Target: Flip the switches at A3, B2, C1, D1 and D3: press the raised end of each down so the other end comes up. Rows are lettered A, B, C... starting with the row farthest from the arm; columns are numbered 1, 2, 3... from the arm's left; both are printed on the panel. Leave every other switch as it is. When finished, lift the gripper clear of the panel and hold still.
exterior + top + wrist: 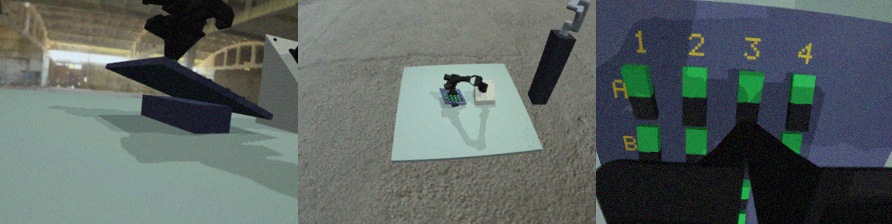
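wrist view first: nearest us the gripper is clenched, with nothing between its fingers, its tip at the black end of switch a3. just beyond is that switch's green end, then the printed 3 and the far margin of the panel.

we judge that a3 is the step in hand. whether the tip is touching or just above we can't tell, nor whether a3 has tipped over. next we'd want a short straight press on whichever end stands raised, then a clean lift before heading for b2, keeping off b3 behind the tip.

from the top view, the panel sits on the table, closer to its far edge than its near one and well away from all four corners. the exterior view shows it tilted on a block. the pale box stands beside it, towards the table's right edge.
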`<state>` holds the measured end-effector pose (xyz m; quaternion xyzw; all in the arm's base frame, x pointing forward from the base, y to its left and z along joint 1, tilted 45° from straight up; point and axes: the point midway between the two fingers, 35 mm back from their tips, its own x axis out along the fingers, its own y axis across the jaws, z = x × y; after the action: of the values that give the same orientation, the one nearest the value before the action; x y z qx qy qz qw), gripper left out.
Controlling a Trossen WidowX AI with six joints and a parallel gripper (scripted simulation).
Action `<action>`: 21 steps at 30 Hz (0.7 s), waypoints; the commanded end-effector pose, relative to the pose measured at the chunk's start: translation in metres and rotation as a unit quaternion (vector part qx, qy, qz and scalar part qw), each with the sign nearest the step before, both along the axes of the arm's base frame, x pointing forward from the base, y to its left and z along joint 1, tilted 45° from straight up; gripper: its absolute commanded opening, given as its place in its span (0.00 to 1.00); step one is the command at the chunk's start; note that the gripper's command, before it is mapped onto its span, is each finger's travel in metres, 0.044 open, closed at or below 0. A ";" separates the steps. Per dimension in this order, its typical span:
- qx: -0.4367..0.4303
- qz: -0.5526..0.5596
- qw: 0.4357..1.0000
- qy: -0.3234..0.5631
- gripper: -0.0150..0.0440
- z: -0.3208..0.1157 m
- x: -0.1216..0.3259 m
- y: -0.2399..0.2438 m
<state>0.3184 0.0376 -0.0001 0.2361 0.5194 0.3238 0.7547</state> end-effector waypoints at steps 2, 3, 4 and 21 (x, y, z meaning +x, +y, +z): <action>-0.007 0.000 1.000 -0.002 0.25 0.030 -0.007 -0.036; -0.006 0.001 1.000 -0.001 0.25 0.035 -0.009 -0.040; -0.006 0.001 1.000 -0.001 0.25 0.036 -0.010 -0.042; -0.002 -0.007 1.000 -0.008 0.25 0.022 -0.048 0.005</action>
<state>0.2721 0.0271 0.0317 0.2299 0.5128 0.3159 0.7645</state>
